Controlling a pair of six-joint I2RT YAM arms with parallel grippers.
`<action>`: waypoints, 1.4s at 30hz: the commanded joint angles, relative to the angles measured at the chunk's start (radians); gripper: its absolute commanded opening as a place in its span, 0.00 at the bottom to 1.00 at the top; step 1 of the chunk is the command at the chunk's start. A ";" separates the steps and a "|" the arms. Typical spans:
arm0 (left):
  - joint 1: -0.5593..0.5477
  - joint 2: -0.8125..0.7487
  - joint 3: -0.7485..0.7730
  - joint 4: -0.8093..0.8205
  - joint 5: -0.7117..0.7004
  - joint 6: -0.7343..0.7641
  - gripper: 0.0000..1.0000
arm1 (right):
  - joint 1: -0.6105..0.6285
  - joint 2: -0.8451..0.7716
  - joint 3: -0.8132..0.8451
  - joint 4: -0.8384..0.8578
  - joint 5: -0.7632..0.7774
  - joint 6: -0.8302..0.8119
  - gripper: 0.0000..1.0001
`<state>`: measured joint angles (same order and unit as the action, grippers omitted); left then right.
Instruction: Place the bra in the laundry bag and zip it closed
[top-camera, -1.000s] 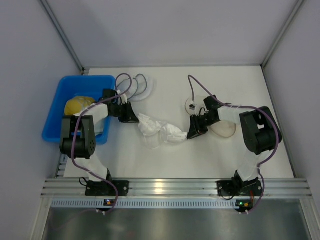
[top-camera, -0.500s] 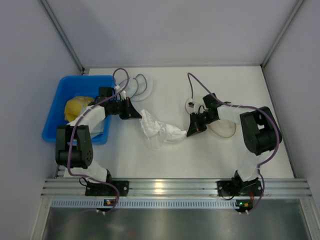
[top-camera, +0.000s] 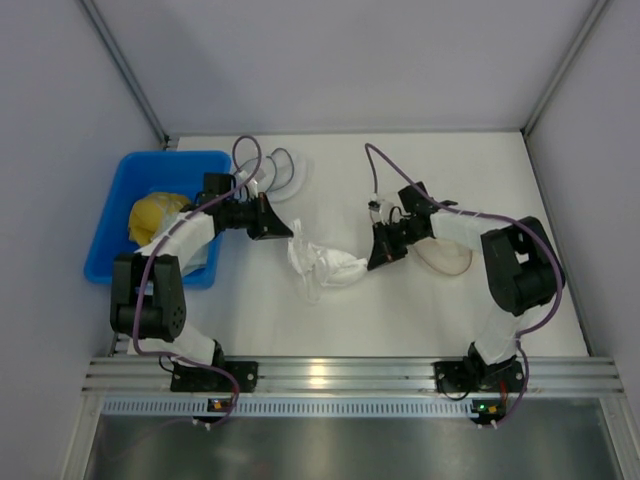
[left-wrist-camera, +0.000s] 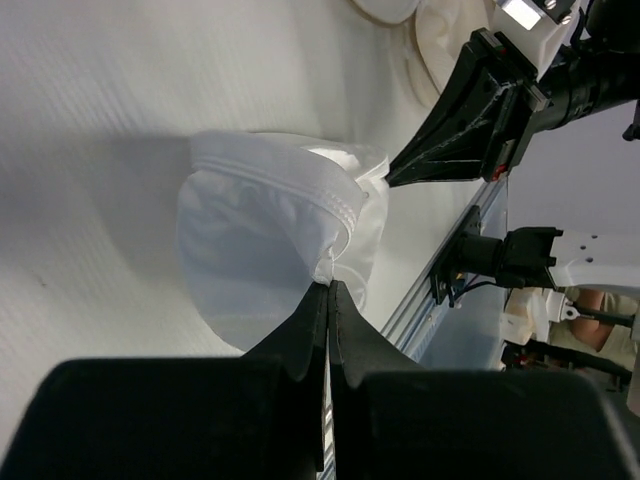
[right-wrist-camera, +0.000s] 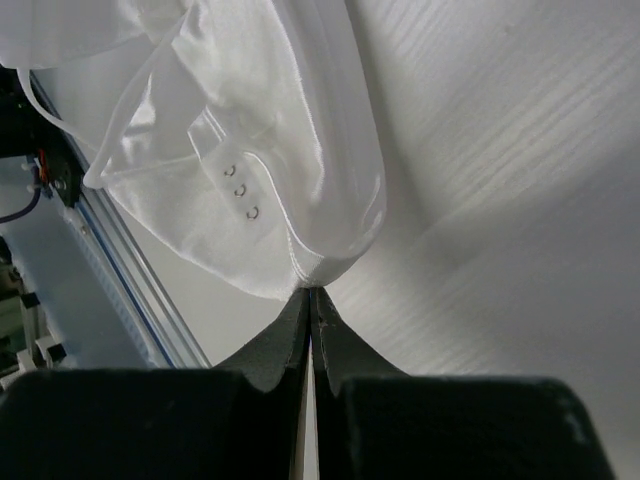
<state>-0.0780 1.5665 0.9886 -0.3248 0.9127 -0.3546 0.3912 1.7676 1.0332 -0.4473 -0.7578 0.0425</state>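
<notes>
- Holding the bra (top-camera: 325, 262) by two ends is the step in hand: your left gripper (top-camera: 289, 232) is clamped tight on one edge seam, and your right gripper (top-camera: 373, 264) on the opposite hem, near the hook eyelets (right-wrist-camera: 238, 190).
- The bra lies bunched mid-table between the arms. The laundry bag (top-camera: 450, 262) lies flat just beyond the right gripper, partly under that arm.
- Raise both ends together and level, so neither pinch slips.
- Treat both grips as shallow: only an edge of cloth is caught in each.
- Carry toward the tan-rimmed bag, not the pouch behind the left gripper.
- Check the bag's mouth first; whether its zip stands open cannot be told here.
</notes>
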 joint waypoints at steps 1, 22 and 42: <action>-0.046 -0.026 0.027 0.059 0.074 -0.046 0.00 | 0.052 -0.046 0.051 0.015 0.006 -0.033 0.00; -0.468 0.298 0.007 0.544 -0.018 -0.368 0.00 | 0.074 -0.060 0.028 0.067 0.025 -0.033 0.00; -0.407 0.374 -0.065 0.609 -0.024 -0.379 0.00 | 0.037 -0.485 -0.027 0.111 0.425 -0.159 0.99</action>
<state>-0.5018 1.9530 0.9501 0.2478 0.9009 -0.7471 0.4335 1.3857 1.0000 -0.4458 -0.4625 -0.0898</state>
